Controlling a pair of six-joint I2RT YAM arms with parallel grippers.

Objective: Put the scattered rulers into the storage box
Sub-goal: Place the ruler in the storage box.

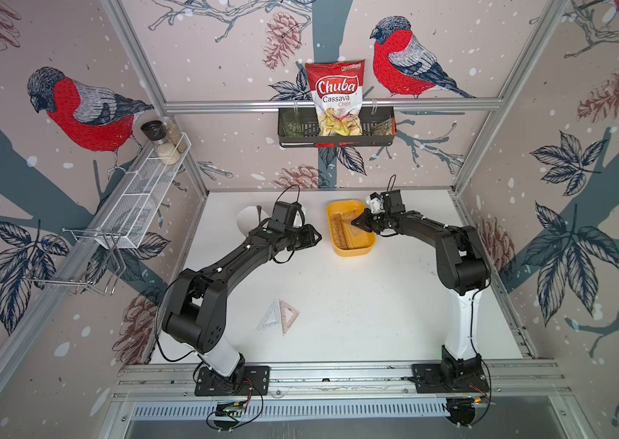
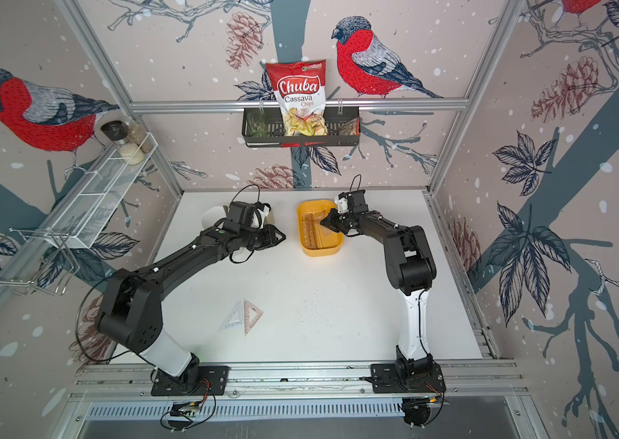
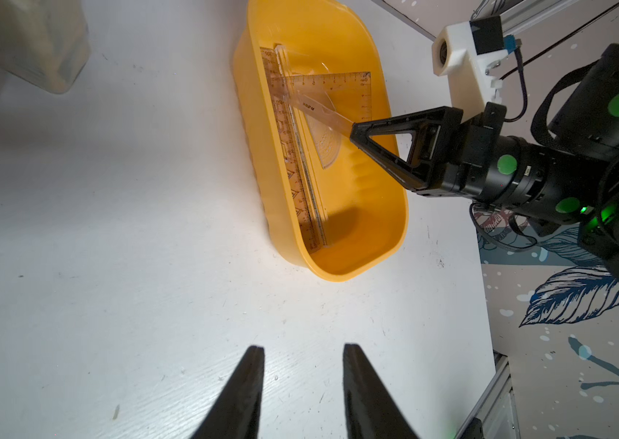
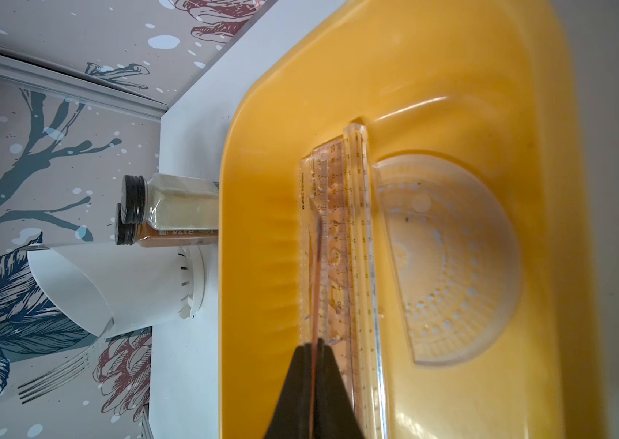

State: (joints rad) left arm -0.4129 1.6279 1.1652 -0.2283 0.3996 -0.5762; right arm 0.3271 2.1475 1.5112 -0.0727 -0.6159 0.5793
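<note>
Left jaws apart, right jaws clamped.

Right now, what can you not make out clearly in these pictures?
- Straight rulers in the storage box: overlapping and see-through, so their number is unclear, left wrist view.
- Pinkish set square in the right tool: seen edge-on in the right wrist view.
- Left tool: only fingertips, cut by the left wrist picture's edge.
- White container: mostly behind the left arm in both top views.
- Marks on the two table set squares: too small in top views.
</note>
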